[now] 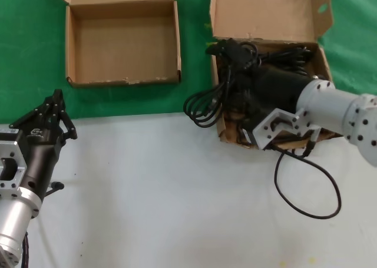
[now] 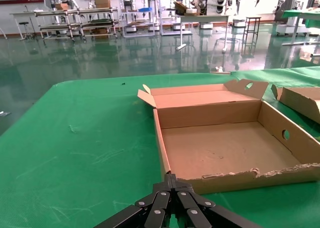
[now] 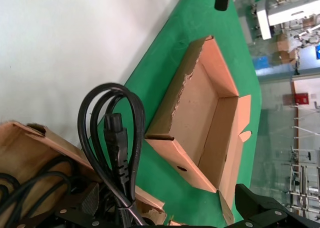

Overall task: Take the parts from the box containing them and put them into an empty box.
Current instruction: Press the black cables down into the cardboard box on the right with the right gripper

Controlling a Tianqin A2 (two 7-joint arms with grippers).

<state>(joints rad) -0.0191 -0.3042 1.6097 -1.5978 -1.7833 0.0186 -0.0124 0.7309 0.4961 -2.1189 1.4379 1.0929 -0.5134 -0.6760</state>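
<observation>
- Reaching into the larger, deeper brown cardboard box at upper right of the head view, the right pincer is buried among the black rubber power cords; one looped bundle hangs out over the box's left wall.
- In the right wrist view that looped bundle rises between the open fingers — whether they grip it yet I cannot tell.
- These cords look floppy, fairly light and grippy; they will likely snag their neighbours, so taking hold at the tied middle of the loop seems best.
- At upper left, the smaller, shallow, oblong brown cardboard box lies bare.
- Parked at lower left over the white table, the left pincer is closed on nothing.
</observation>
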